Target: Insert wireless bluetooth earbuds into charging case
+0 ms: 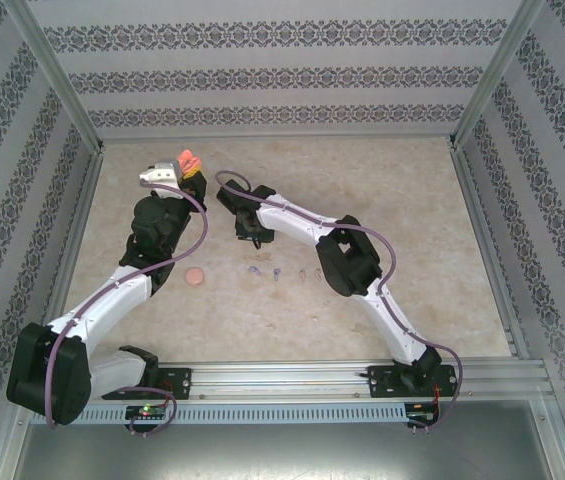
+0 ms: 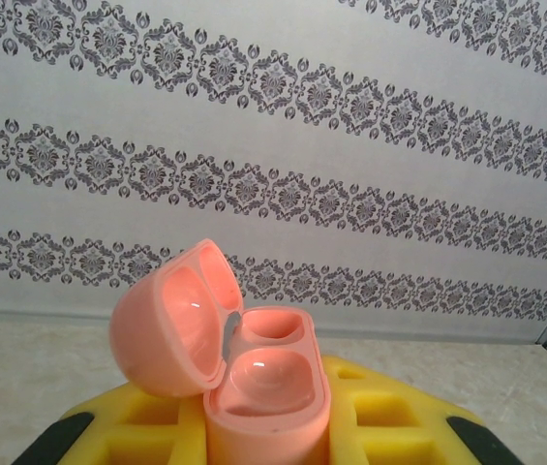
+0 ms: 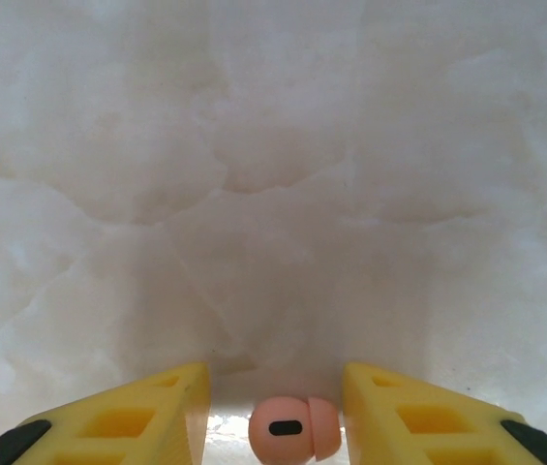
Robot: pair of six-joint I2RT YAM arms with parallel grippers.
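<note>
Charging case (image 2: 265,392), lid open, wells empty, clamped in L fingers (image 2: 418,431); R fingers (image 3: 137,421) apart round pink earbud (image 3: 292,429).

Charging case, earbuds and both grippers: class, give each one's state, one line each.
charging case: lid open, both wells empty.
left gripper: shut on charging case.
right gripper: open around pink earbud.
pink earbud: loose, out of case.
purple earbuds: loose on table.
</note>
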